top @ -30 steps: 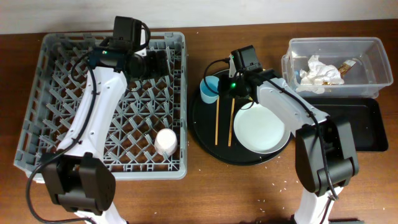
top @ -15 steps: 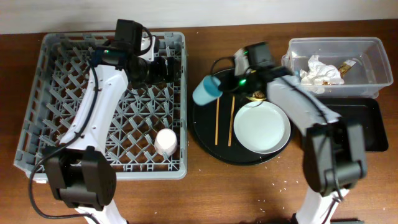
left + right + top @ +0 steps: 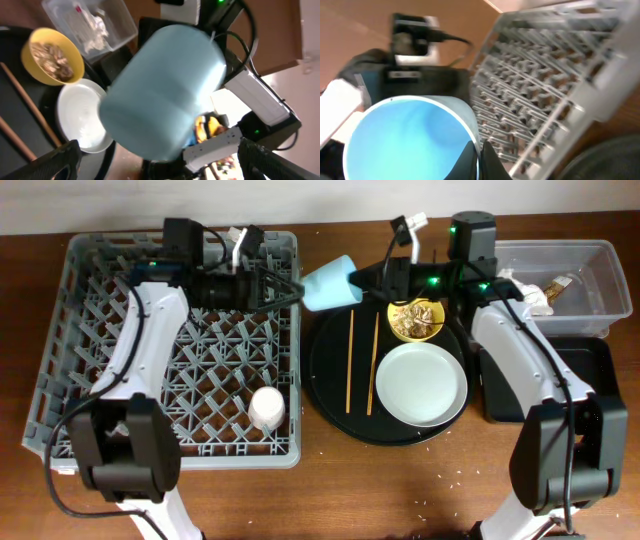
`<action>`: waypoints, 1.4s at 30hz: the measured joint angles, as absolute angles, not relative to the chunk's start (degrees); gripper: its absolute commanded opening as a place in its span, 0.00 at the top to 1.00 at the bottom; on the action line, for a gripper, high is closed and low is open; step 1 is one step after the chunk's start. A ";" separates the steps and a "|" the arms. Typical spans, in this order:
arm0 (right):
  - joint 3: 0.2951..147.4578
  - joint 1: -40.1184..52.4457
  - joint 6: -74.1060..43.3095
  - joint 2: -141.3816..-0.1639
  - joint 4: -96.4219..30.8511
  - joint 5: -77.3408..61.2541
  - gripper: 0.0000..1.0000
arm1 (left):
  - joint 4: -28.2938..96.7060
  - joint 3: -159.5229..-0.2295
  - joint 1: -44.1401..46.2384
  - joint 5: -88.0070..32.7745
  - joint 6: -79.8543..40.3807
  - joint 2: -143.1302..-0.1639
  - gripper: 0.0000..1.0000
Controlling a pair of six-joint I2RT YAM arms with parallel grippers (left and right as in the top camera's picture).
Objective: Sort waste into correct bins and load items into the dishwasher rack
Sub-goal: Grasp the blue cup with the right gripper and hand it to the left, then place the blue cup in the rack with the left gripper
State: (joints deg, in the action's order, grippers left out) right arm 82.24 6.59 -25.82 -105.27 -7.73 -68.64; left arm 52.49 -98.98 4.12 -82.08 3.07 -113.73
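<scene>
**Overhead**
- Light blue cup (image 3: 330, 283): in the air, lying sideways between the dishwasher rack (image 3: 60, 380) and the round black tray (image 3: 335, 405). Its mouth faces the right gripper (image 3: 367, 280), which pinches it at the rim.
- Left gripper (image 3: 282, 285): over the rack's right edge, jaws spread, tips just short of the cup's base. This reads as a handover, the rack being on the left arm's side.
- Small white cup (image 3: 267, 408): already among the rack's pegs; its pink inside does not show, so it is likely mouth down.
- Not yet loaded, on the round tray: white plate (image 3: 422, 383), chopsticks (image 3: 350, 360) lying parallel, and yellow bowl (image 3: 400, 308) with food scraps (image 3: 417, 320) in it.
- Clear tub (image 3: 600, 255): holds tissues (image 3: 535, 295). The black rectangular tray (image 3: 590, 380) lies just beside it.

**Left wrist**
- The cup, blurred, fills the centre, base toward the camera.
- The fingers (image 3: 60, 160) sit wide apart at the lower corners; whether either touches the cup cannot be told.
- Bowl, plate and tub lie beyond.

**Right wrist**
- The cup's blue inside faces the lens, and its wall is clamped at the bottom edge of the picture.
- The rack lies beyond.
- Judged next: the left jaws must close on the cup before the right lets go, or the cup drops onto the table
</scene>
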 measured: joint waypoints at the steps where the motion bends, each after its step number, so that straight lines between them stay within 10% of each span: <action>1: 82.24 7.31 -26.65 -105.27 -6.33 -68.99 0.96 | 52.45 -98.61 4.23 -82.74 3.27 -114.15 0.01; 11: 82.24 14.26 -30.41 -106.06 -1.63 -65.17 0.96 | 51.42 -97.97 4.27 -88.97 3.70 -114.87 0.02; 20: 82.24 16.01 -31.29 -108.07 -1.21 -61.71 0.96 | 51.35 -97.67 5.02 -87.85 4.10 -115.13 0.30; 26: 82.24 16.32 -31.33 -108.07 -1.28 -60.36 0.36 | 51.37 -97.65 5.41 -87.92 4.10 -115.20 0.39; 30: 82.24 16.38 -31.11 -108.09 -1.23 -59.16 0.18 | 51.40 -97.62 6.11 -86.76 4.10 -115.20 0.44; 42: 82.32 5.96 -23.53 -108.07 -22.70 -52.38 0.01 | 75.64 -105.19 2.15 -46.11 1.85 -115.77 0.45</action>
State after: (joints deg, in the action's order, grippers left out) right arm 82.32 5.96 -23.53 -108.07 -22.70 -52.38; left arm 75.64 -105.19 2.15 -46.11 1.85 -115.77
